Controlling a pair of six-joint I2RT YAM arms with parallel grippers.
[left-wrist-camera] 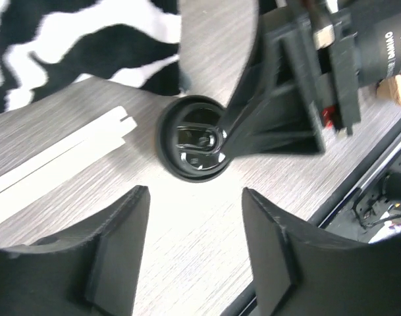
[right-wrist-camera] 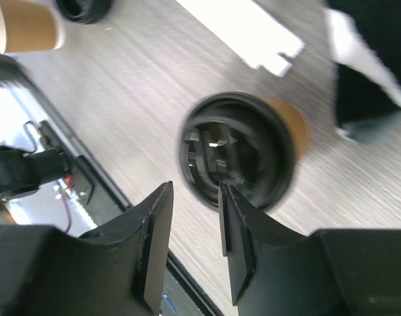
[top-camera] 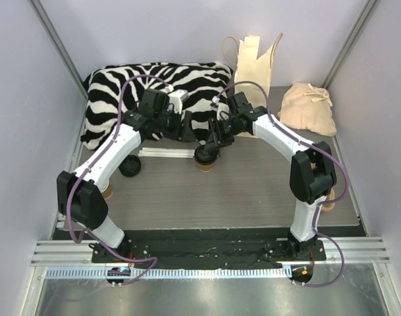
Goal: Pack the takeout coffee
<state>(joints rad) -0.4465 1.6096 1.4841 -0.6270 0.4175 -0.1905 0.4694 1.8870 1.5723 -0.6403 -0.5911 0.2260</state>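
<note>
The takeout coffee (top-camera: 206, 166) is a brown kraft cup standing mid-table with a black lid (top-camera: 205, 155) on top. In the right wrist view the lid (right-wrist-camera: 236, 155) fills the centre and the brown wall (right-wrist-camera: 294, 124) shows beside it. My right gripper (top-camera: 213, 143) hovers just over the lid, its jaws (right-wrist-camera: 195, 189) a narrow gap apart and holding nothing. One of its fingers (left-wrist-camera: 253, 115) reaches onto the lid (left-wrist-camera: 193, 139) in the left wrist view. My left gripper (top-camera: 187, 130) is wide open and empty (left-wrist-camera: 195, 192), raised high and pointing toward the cup.
A loose black lid (top-camera: 130, 166) lies at the left. A brown cup with a white top (right-wrist-camera: 26, 26) stands under the left arm. A white flat strip (top-camera: 166, 153) lies by a zebra-print cushion (top-camera: 154, 85). A cream tote (top-camera: 256, 59) and a beige pouch (top-camera: 309, 108) are at the back right.
</note>
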